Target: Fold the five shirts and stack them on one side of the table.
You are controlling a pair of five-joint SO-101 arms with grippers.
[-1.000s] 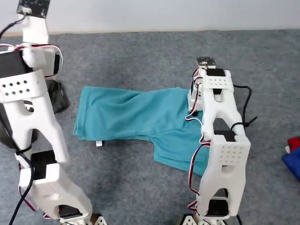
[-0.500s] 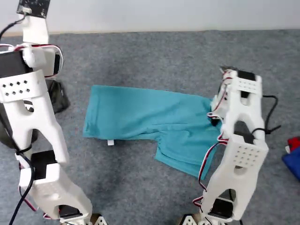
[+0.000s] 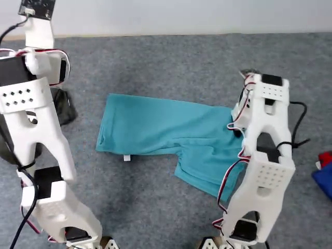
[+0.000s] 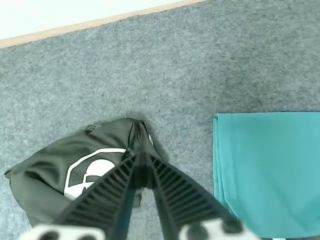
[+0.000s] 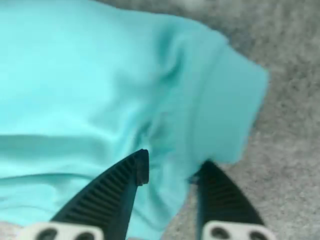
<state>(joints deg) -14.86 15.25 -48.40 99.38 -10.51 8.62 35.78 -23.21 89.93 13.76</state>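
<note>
Hidden and cropped
The right arm (image 3: 264, 176) hides one end of the teal shirt (image 3: 155, 127); the left arm (image 3: 31, 119) covers part of a dark shirt (image 3: 65, 109); red and blue cloth (image 3: 324, 171) at the table's (image 3: 155, 57) right edge is cropped.

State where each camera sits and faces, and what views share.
High view: fixed above, looking down on table; left arm, right arm, teal shirt between.
Left wrist view: on left arm, facing down past left gripper at dark shirt.
Right wrist view: on right arm, close over teal shirt, right gripper in front.
Shared: all three show teal shirt.
</note>
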